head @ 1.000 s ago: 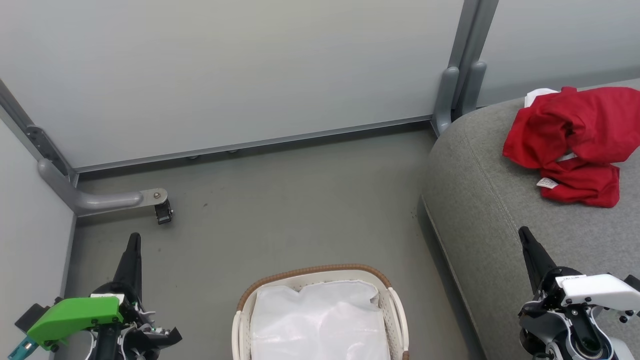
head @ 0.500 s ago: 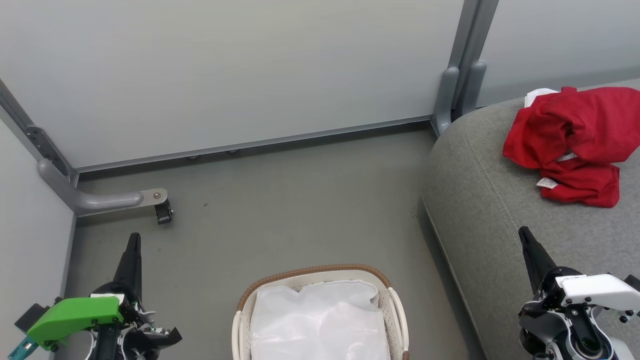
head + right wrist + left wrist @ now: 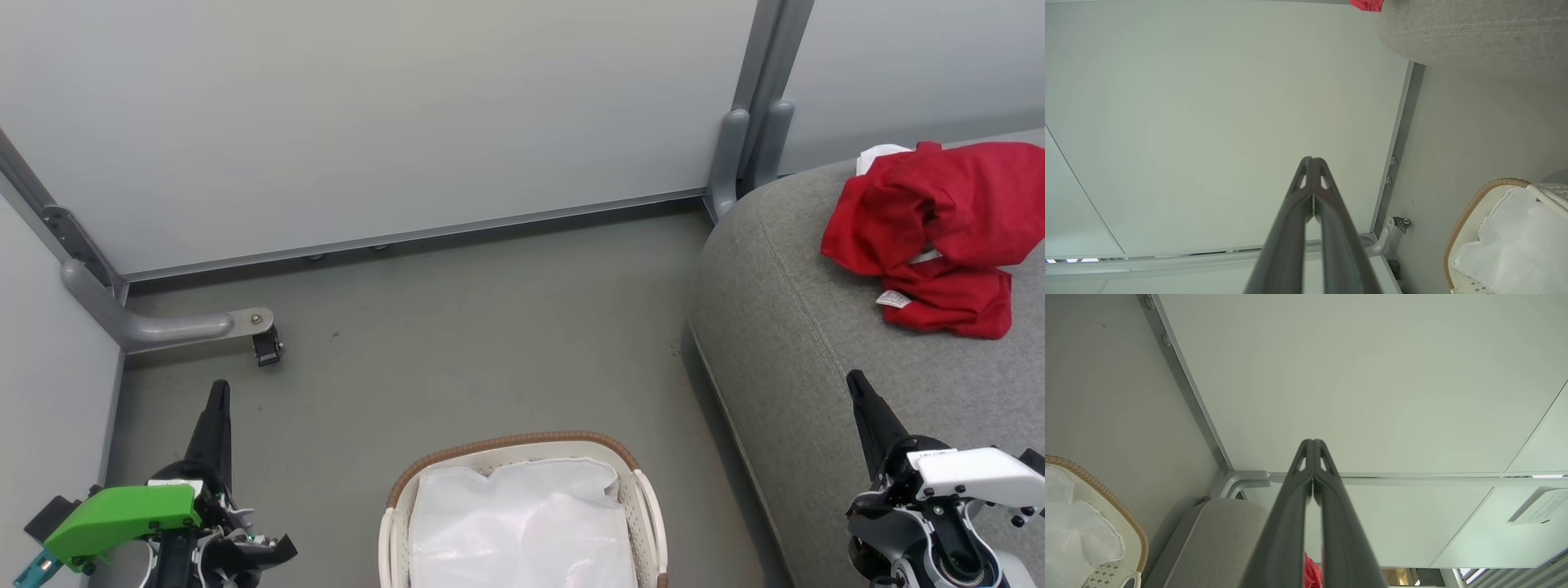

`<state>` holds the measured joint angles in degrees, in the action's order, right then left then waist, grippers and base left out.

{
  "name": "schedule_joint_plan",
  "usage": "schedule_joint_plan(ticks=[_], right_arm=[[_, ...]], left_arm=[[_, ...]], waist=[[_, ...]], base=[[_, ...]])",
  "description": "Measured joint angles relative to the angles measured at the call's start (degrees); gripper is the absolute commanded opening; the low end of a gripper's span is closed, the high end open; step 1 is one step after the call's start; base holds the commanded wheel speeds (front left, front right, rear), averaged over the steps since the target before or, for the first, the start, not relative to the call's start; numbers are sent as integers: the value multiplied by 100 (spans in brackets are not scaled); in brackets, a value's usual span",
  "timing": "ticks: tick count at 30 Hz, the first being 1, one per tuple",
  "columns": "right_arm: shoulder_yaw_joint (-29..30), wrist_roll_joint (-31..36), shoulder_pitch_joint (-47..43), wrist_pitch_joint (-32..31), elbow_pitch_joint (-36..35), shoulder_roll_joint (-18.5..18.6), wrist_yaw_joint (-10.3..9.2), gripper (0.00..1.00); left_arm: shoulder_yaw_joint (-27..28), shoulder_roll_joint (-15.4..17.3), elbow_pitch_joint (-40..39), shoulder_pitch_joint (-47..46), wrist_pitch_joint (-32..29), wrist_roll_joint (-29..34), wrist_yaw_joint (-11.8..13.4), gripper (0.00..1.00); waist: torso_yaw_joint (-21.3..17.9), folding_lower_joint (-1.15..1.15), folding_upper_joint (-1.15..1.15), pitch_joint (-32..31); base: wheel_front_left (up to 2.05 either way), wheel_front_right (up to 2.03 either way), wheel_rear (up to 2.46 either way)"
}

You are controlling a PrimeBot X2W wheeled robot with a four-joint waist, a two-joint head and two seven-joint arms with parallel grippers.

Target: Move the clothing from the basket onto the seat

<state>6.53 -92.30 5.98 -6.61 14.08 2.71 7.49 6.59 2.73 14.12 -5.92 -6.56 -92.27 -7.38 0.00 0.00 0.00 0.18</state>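
A: Status on the basket job?

B: Looks done, as far as you can see here. The clothing point(image 3: 931, 237) lies in a red heap on the seat point(image 3: 784, 351), at about 2 o'clock from the basket point(image 3: 510, 443). I can't cleanly split the heap into two garments. There is no red on the white liner point(image 3: 522, 523) in the part of the basket in frame. The basket's near end is cut off by the frame edge, so check that before you call it.

A: Pincers?

B: The left pincer point(image 3: 218, 388) is at 9 o'clock of the basket, over the floor point(image 3: 457, 343). Its fingers are pressed together to the tip, gripping nothing and touching nothing. The right pincer point(image 3: 854, 380) is at 3 o'clock of the basket, seen against the front of the seat. It is closed the same way and empty, with the clothing well apart at its 1 o'clock.

A: Anything left?

B: My read: nothing left to move. You can wrap up once that hidden end is confirmed.
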Motion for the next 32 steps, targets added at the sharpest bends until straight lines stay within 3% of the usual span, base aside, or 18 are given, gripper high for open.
schedule_joint_plan(ticks=[32], right_arm=[[0,0,1,0,0,0,0,0]], left_arm=[[-1,0,-1,0,0,0,-1,0]], waist=[[0,0,0,0]], base=[[0,0,0]])
